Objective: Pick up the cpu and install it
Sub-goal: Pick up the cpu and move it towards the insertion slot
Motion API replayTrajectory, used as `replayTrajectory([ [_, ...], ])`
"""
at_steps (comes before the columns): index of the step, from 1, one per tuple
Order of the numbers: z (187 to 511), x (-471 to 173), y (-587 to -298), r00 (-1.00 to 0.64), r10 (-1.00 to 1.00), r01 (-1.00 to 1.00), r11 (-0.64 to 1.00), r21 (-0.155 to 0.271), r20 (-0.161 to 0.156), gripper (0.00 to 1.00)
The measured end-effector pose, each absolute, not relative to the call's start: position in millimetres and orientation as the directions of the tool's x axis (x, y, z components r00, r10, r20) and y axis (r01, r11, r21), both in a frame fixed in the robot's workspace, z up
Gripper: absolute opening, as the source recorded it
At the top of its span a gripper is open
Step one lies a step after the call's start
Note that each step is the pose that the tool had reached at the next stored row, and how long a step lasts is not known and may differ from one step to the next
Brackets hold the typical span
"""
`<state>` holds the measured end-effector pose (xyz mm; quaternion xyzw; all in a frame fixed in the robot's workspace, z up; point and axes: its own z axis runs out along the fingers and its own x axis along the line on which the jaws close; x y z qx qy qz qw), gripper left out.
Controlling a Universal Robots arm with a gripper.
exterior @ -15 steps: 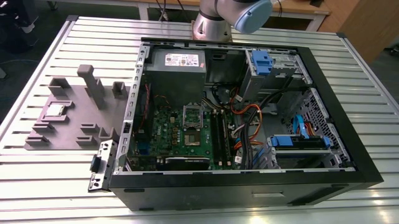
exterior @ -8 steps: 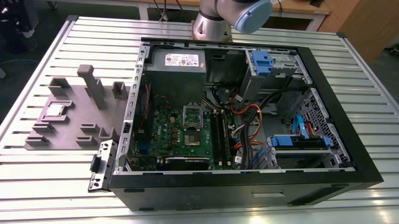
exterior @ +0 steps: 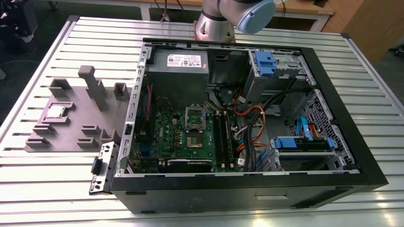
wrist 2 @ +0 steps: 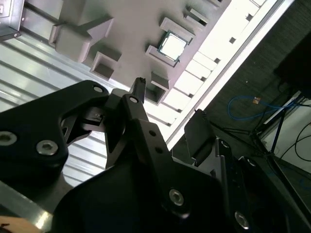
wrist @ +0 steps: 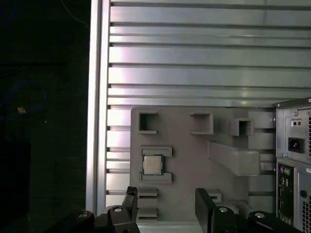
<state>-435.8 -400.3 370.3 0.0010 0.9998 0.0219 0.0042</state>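
The cpu [exterior: 57,111] is a small silvery square chip lying flat in a holder on the grey fixture plate [exterior: 75,127], at the exterior view's left, outside the computer case. In both wrist views the cpu [wrist: 152,165] [wrist 2: 173,47] sits between two low grey blocks. My gripper [wrist: 167,208] [wrist 2: 167,109] hangs above the plate some way off the chip, open, with nothing between its two black fingers [wrist: 207,209]. The green motherboard [exterior: 189,137] lies inside the open case, its socket area [exterior: 193,140] uncovered.
The black computer case [exterior: 252,184] lies open on a slatted aluminium table [exterior: 57,189]. Inside are a power supply [exterior: 180,71], drive cages with blue clips [exterior: 302,144] and bundled cables [exterior: 252,123]. A tall grey post rises from the fixture plate. The arm's base [exterior: 215,26] stands behind the case.
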Motion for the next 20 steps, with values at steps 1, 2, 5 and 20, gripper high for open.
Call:
replayTrajectory([
  [1,368.5,-435.8,-400.4,-1.0,0.002,0.002,0.999,0.044,-0.008,0.59],
  [2,367.0,-435.9,-400.4,-1.0,0.002,0.002,0.999,0.044,-0.008,0.59],
  [5,366.6,-435.9,-400.4,-1.0,0.002,0.002,0.999,0.044,-0.008,0.59],
  [20,359.6,-436.0,-400.4,-1.0,0.002,0.002,0.999,0.044,-0.008,0.59],
])
